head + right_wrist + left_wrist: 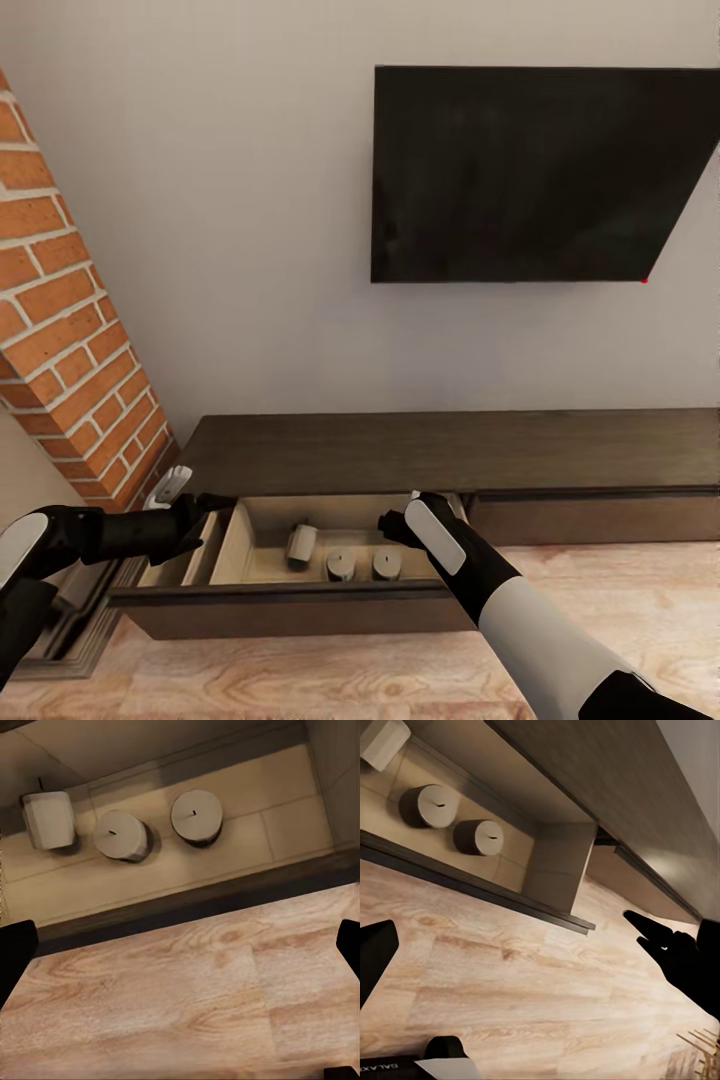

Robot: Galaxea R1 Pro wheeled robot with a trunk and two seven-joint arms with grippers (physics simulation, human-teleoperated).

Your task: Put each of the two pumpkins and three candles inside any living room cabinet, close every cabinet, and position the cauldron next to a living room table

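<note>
The long dark-brown cabinet (450, 450) stands against the wall with its pull-out compartment (290, 610) drawn out. Inside it are three beige candles: two stand upright (340, 566) (386, 564) and one lies on its side (298, 545). The right wrist view looks down on them, the upright candles (193, 816) (121, 835) beside the lying candle (49, 819). My left gripper (212, 505) is open and empty above the compartment's left end. My right gripper (392, 522) hangs open and empty above its right part. The pumpkins, the cauldron and the table are out of view.
A brick fireplace (70, 340) rises right beside the cabinet's left end, close to my left arm. A black television (530, 175) hangs on the wall above. Light wood plank floor (300, 680) runs in front of the drawn-out compartment.
</note>
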